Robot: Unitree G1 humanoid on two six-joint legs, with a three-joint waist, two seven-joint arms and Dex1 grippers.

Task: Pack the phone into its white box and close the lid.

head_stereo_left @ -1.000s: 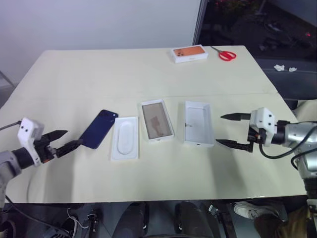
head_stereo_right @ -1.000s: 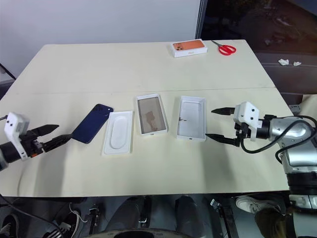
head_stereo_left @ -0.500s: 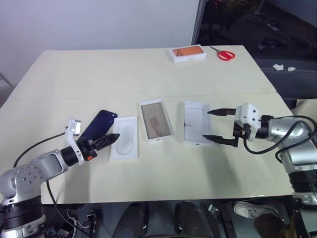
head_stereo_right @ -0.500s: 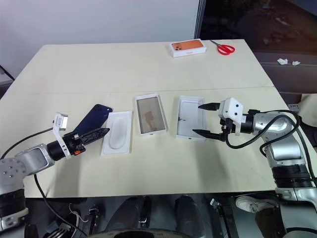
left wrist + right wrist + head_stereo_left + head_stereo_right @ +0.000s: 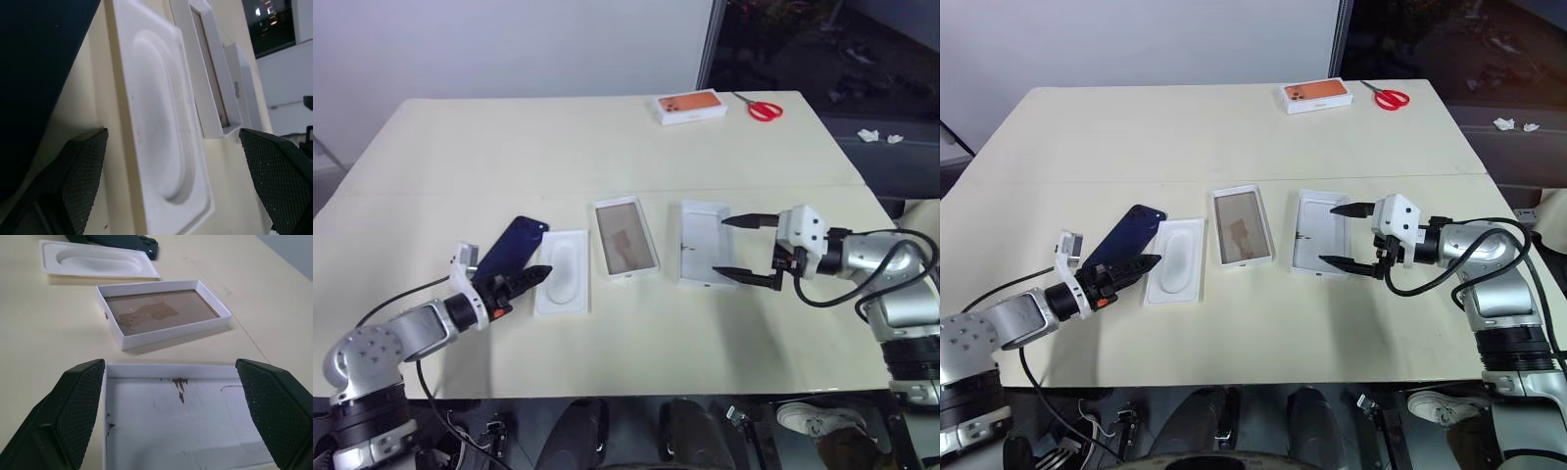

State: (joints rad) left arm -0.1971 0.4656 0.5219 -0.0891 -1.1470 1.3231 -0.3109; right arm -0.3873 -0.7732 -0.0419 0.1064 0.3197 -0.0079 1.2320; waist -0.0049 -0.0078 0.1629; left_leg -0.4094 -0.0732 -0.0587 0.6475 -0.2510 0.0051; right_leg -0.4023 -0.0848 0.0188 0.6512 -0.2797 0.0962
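With both jaws spread and empty, the left gripper (image 5: 530, 276) near the phone (image 5: 509, 254) could nudge the insert (image 5: 562, 283) aside.

Head stereo downward; wrist close-ups

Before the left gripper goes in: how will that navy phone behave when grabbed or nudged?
The phone looks like a stiff, glossy slab, so probably slippery between the fingers. It lies flat on the table with little edge to catch, so a nudge likely slides it rather than tipping it. It sits close beside the insert tray, which may block a sideways push.
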